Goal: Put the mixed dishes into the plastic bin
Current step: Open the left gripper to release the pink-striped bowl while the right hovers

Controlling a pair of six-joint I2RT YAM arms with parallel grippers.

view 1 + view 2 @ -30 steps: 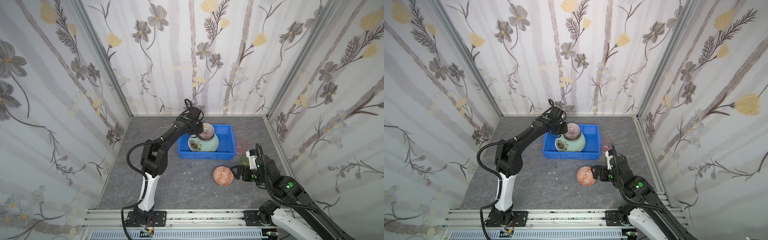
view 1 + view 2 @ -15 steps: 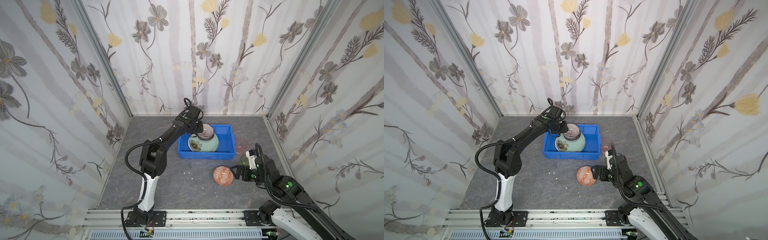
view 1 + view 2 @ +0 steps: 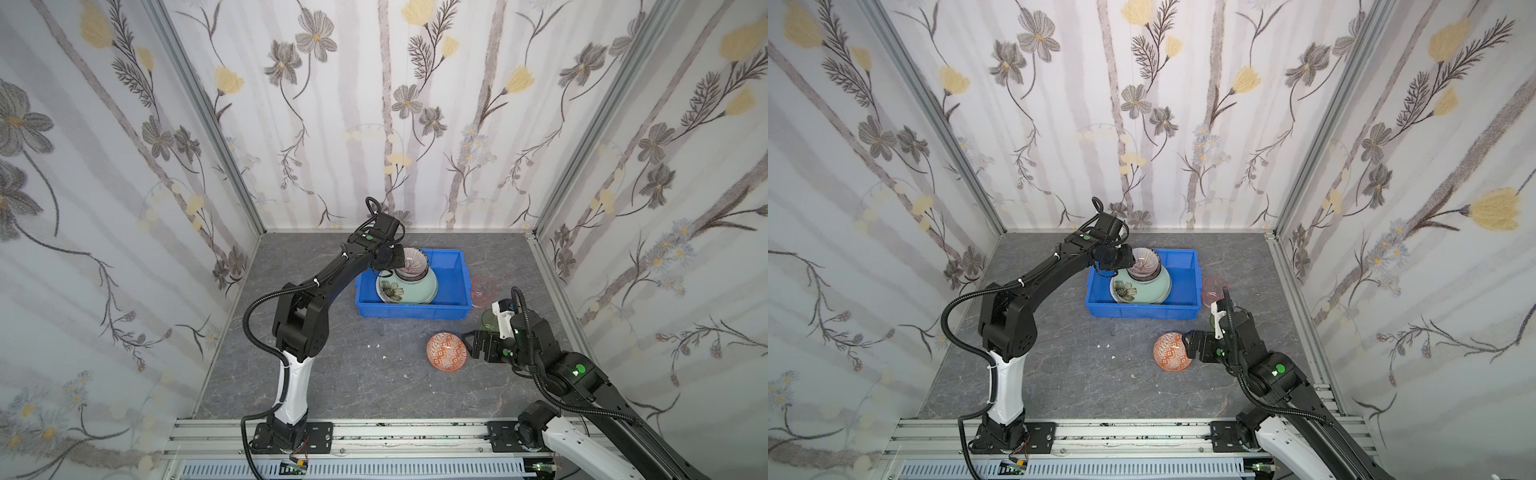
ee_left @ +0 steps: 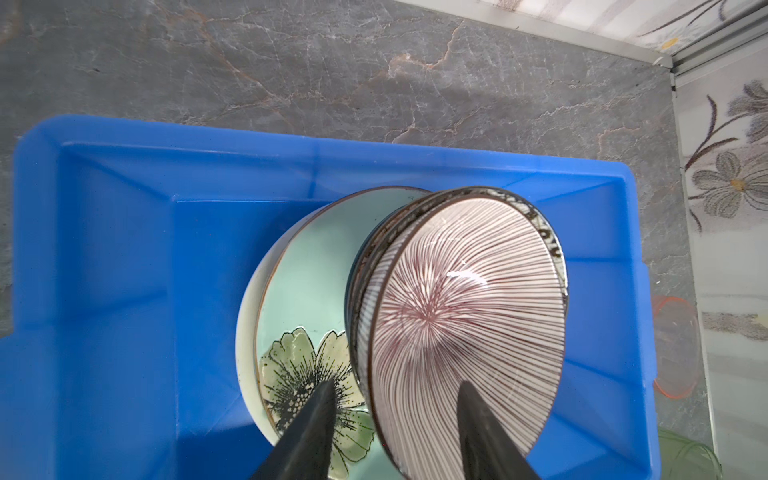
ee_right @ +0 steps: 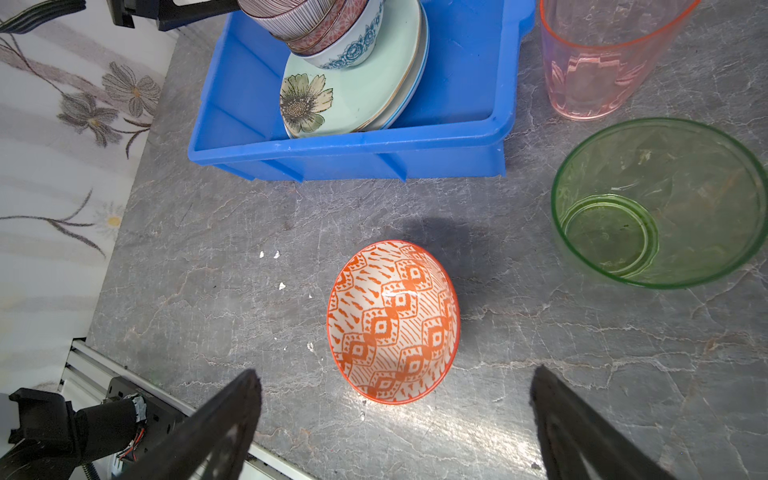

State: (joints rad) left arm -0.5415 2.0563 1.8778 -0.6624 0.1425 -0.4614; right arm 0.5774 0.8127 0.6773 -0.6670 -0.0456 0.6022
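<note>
- Bright blue rectangular plastic bin, near the worktop's back edge, holds stacked dishes.
- Striped ceramic bowl tops them — left gripper released, straddling its rim.
- Orange patterned ceramic bowl, front right: likely slick, brittle — pinch its rim; right gripper gapes.

The left gripper's jaws, which had pinched the rim of the striped bowl, spread apart and let go, leaving it loose atop the stacked bowls on the mint green plate in the blue bin.
</note>
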